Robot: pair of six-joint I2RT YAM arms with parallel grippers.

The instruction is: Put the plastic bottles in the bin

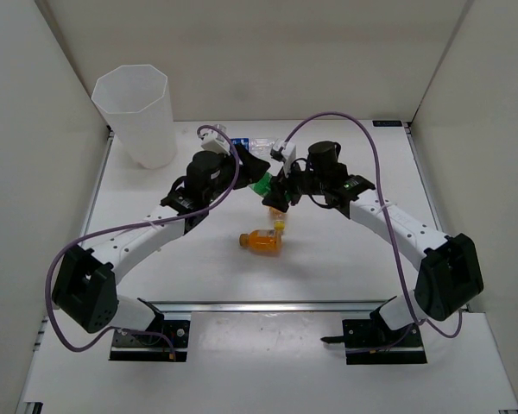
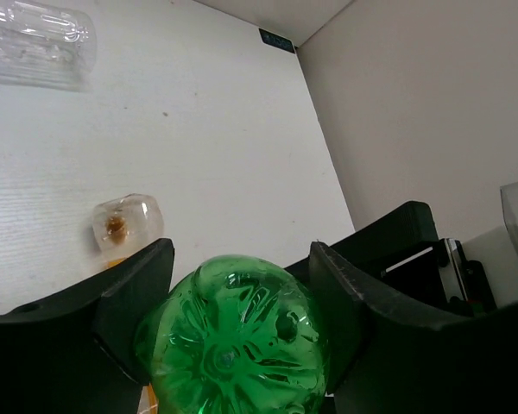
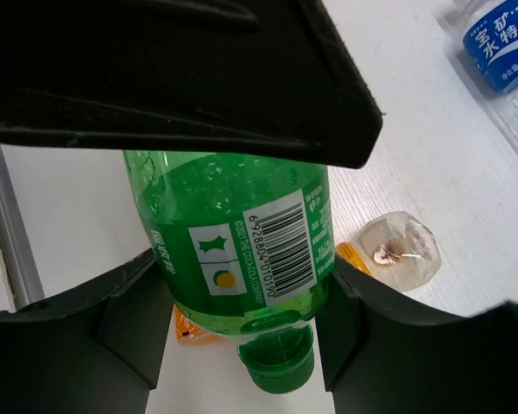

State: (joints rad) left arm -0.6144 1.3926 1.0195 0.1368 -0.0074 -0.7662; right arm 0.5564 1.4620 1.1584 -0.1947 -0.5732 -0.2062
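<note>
Green bottle fills both wrist views, around the middle of the table and looks lifted off it. Right gripper is clenched on it just above the cap, and left gripper has its fingers pressed on either side of the bottom end, so both are grasping the same bottle. Orange bottle lies on its side just near of them, a small clear bottle sits close by, and the clear bottle with the blue label is further back. Bin stands upright in the far left corner, tight to the left wall, well apart from the grippers, with open tabletop between
</note>
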